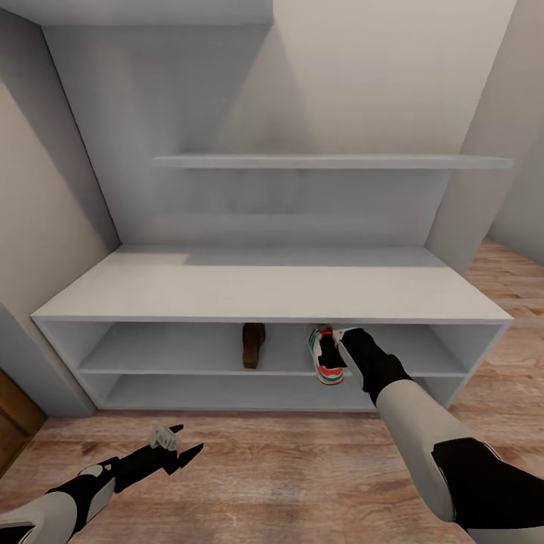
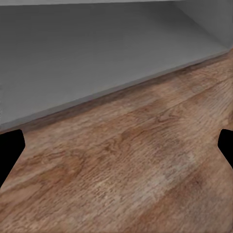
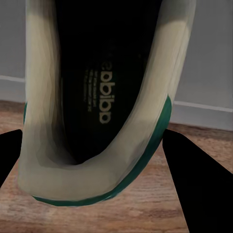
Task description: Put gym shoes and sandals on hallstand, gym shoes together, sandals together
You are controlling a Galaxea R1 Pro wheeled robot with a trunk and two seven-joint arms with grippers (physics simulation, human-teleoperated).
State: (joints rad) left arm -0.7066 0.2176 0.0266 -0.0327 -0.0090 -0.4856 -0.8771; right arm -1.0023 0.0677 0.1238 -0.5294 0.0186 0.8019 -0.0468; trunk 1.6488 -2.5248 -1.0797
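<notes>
The pale grey hallstand [image 1: 272,283] fills the middle of the head view. One dark brown sandal [image 1: 254,345] rests on its upper open shelf near the centre. To the right of it, a white gym shoe [image 1: 325,370] with green and orange-red trim sits at that shelf's front edge, and my right gripper [image 1: 334,349] is shut on it. The right wrist view looks into the gym shoe's [image 3: 97,184] dark opening, held between the fingers of the right gripper [image 3: 94,138]. My left gripper [image 1: 180,446] hangs open and empty over the corridor floor [image 1: 264,468].
A floating shelf [image 1: 332,161] runs across the tall back panel. A wall closes in on the left side of the unit. In the left wrist view the open left gripper [image 2: 121,138] faces wood planks [image 2: 126,170] and the rack's grey base [image 2: 97,58].
</notes>
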